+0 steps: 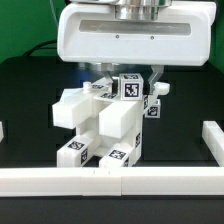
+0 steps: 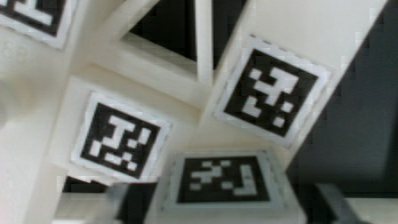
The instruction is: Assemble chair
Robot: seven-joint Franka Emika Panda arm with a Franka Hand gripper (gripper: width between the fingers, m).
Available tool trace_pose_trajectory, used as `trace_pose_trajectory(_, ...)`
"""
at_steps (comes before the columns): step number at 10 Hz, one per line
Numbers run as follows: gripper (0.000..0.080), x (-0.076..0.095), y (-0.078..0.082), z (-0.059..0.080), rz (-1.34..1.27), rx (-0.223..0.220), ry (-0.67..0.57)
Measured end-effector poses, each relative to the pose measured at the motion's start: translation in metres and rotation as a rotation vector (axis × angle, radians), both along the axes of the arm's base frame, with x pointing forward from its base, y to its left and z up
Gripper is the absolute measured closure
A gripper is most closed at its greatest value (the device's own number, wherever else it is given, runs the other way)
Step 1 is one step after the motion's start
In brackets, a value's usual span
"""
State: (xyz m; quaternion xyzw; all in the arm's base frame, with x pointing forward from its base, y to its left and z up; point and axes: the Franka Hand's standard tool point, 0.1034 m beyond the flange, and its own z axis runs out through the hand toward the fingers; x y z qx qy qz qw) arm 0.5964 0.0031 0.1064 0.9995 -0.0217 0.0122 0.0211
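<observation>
The partly joined chair (image 1: 100,125) stands mid-table, a cluster of white blocks and legs with black-and-white tags. My gripper (image 1: 128,80) hangs straight over its top, under the large white hand body. Its fingers come down on both sides of an upright tagged chair part (image 1: 130,87) at the top of the assembly. Close up in the wrist view, that tagged part (image 2: 222,180) fills the space between the two dark fingers, which lie close to its sides. My gripper (image 2: 222,208) is closing on it. More tagged white pieces (image 2: 121,135) crowd around it.
A long white border rail (image 1: 110,183) runs along the front of the black table. Another rail piece (image 1: 213,145) stands at the exterior view's right, and a short white end (image 1: 3,130) shows at its left. A black cable (image 1: 40,45) lies at the back.
</observation>
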Motion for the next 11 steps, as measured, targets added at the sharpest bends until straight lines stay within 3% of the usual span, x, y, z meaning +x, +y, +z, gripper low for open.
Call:
trace_pose_trajectory(3,0.0531,0.0,0.0001,-0.0001,-0.041,0.002,-0.002)
trace_pose_trajectory(11,0.053,0.0007,0.0001,-0.0009,-0.737,0.063,-0.021)
